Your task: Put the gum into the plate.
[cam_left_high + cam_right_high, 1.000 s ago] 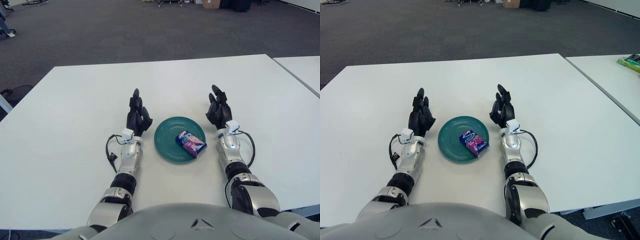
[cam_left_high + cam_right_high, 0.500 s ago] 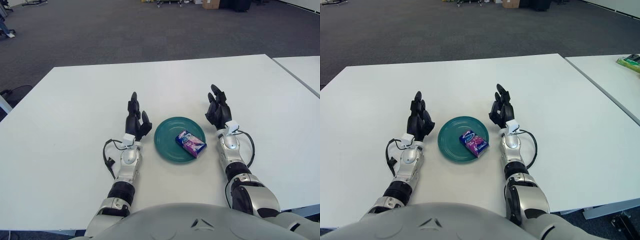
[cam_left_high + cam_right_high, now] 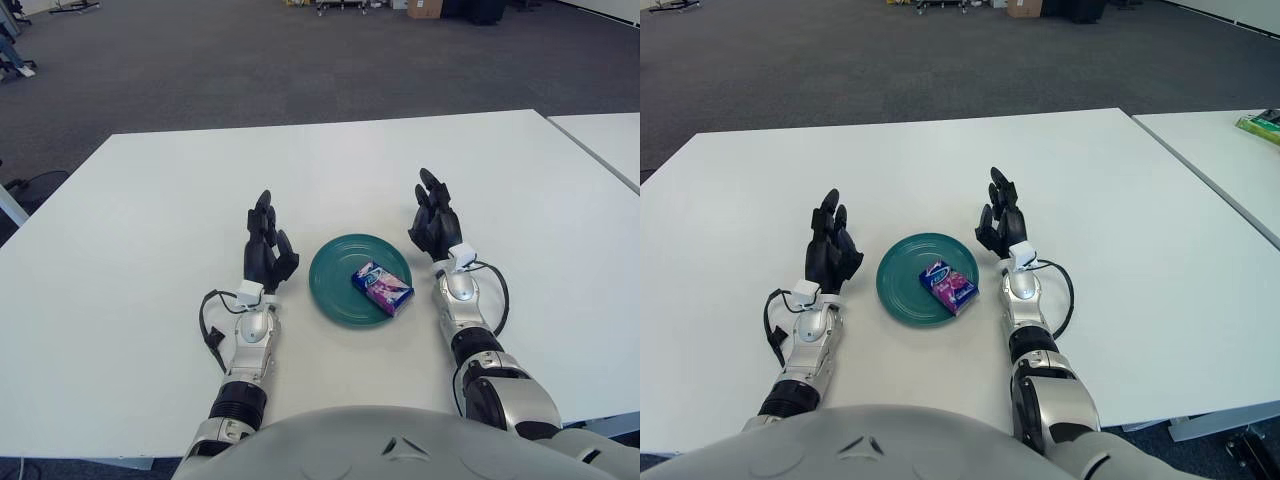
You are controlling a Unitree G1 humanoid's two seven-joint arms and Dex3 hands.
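A blue and purple gum pack lies in the right part of a round teal plate on the white table. My left hand is just left of the plate, fingers spread and pointing up, holding nothing. My right hand is just right of the plate, fingers relaxed and open, holding nothing. Neither hand touches the plate or the gum.
The white table spreads wide around the plate. A second white table stands at the right across a narrow gap, with a green packet on it. Dark carpet lies beyond the far edge.
My left hand and forearm have drawn back toward me and slightly left, away from the plate. The right hand, plate and gum have stayed in place.
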